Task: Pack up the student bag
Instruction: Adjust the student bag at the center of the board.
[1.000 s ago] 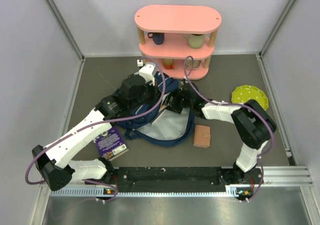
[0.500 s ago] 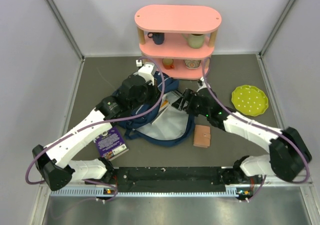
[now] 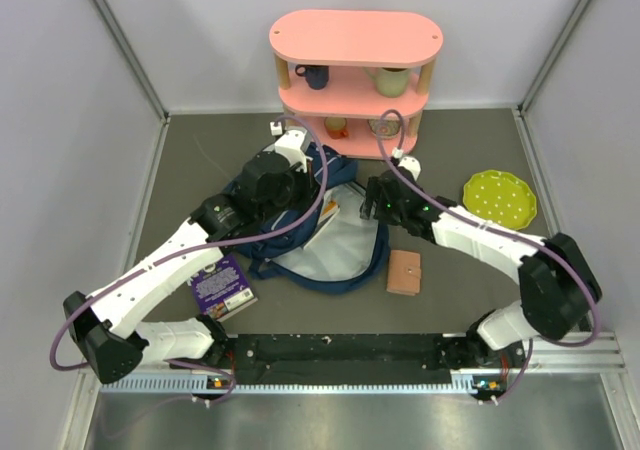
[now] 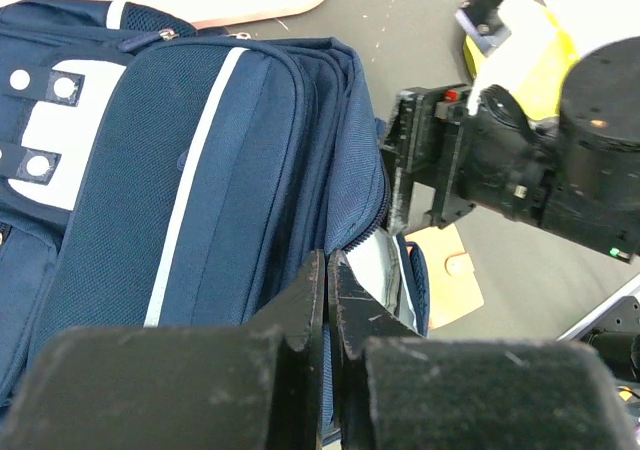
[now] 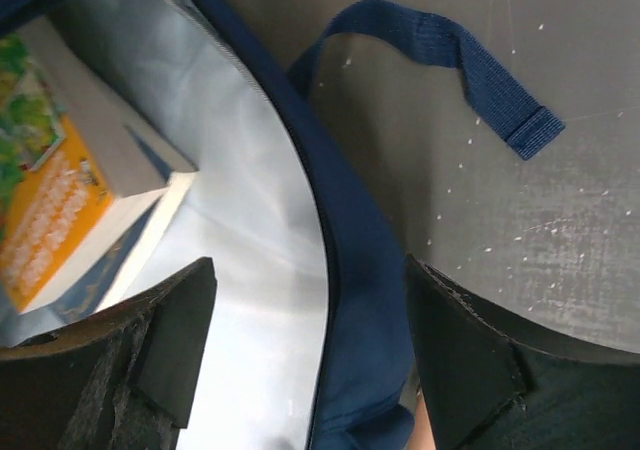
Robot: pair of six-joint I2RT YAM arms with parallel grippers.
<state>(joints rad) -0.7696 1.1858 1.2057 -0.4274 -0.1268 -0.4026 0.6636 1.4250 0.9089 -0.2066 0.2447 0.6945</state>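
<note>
1. Nearest the arm bases, in the lower left of the top view, a purple book (image 3: 220, 285) lies flat on the desk (image 3: 470, 150). A tan wallet (image 3: 404, 272) lies lower centre-right, just beside the bag's rim. By the look of it, both are waiting to be packed.
2. The student bag (image 3: 375, 260) lies on its side in the middle of the frame. Its mouth faces the bases and its pale lining is spread open. A boxed book (image 5: 70, 190) with an orange and green cover already rests on the lining.
3. The left gripper (image 4: 327, 265) has its jaws fully closed, with the tips at the zip edge of the upper flap. Whether they pinch cloth there cannot be told.
4. The right gripper (image 5: 308, 270) hovers over the mouth's right rim with its jaws spread wide, holding nothing. The navy rim and lining show between the fingers, and a loose strap (image 5: 470, 70) trails on the desk beyond.
5. Handling, as a judgement:
   - The bag is soft, limp fabric and will sag and fold rather than hold its shape.
   - It looks light, so it may slide when pushed.
   - The stitched zip edge or the rim binding offers the firmest hold.
   - The smooth lining looks slippery, and the strap would only drag.
6. Farther back, a green plate (image 3: 499, 196) sits at the right, and a pink shelf (image 3: 355, 35) with mugs stands at the top centre.
</note>
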